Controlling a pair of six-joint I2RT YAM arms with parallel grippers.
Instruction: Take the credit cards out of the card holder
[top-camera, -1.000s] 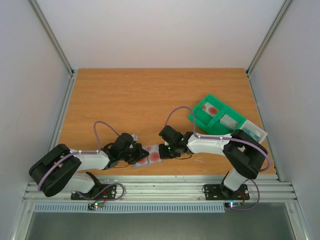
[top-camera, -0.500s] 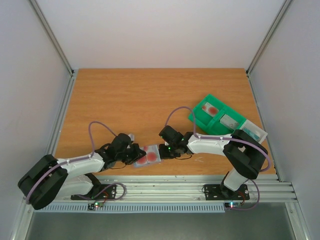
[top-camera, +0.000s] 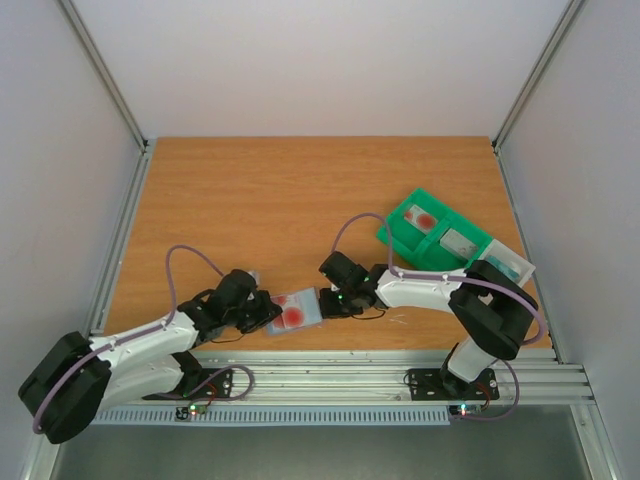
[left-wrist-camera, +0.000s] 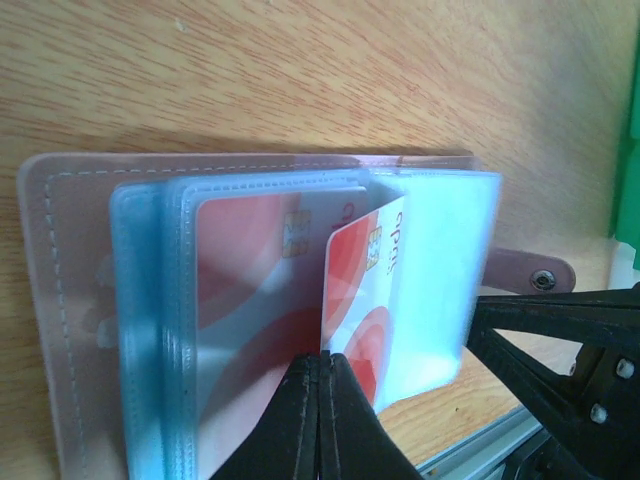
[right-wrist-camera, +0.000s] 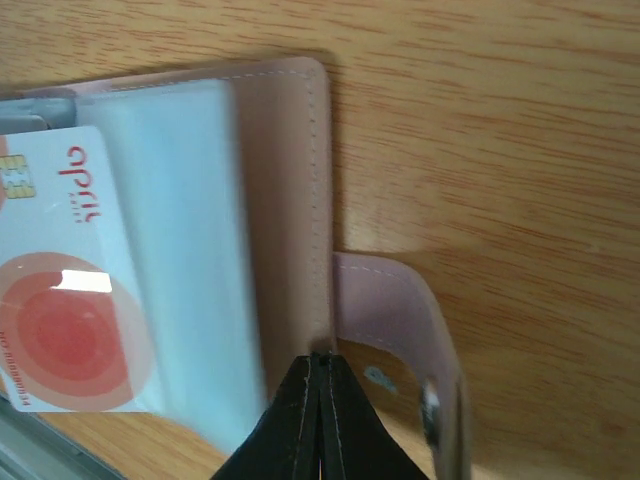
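The card holder (top-camera: 297, 310) lies open near the table's front edge, with a pinkish cover (left-wrist-camera: 60, 300) and pale blue clear sleeves (left-wrist-camera: 440, 270). My left gripper (top-camera: 268, 312) is shut on a white credit card with red round marks (left-wrist-camera: 365, 290). The card sticks partway out of a sleeve, with the jaws on its near edge (left-wrist-camera: 322, 362). Another red and pale card (left-wrist-camera: 250, 290) sits inside a sleeve. My right gripper (top-camera: 322, 301) is shut on the holder's right cover edge (right-wrist-camera: 300, 200), beside the snap strap (right-wrist-camera: 400, 320). The white card also shows in the right wrist view (right-wrist-camera: 60, 300).
A green compartmented tray (top-camera: 400, 235) stands at the right, with a white red-marked card (top-camera: 424, 218) and a grey card (top-camera: 458, 242) in it. A pale container (top-camera: 512, 262) adjoins it. The metal rail (top-camera: 320, 378) runs just past the table's front edge.
My left arm's elbow has swung down and to the left, and its gripper has drawn slightly left with the card. The right arm and the holder stay nearly still.
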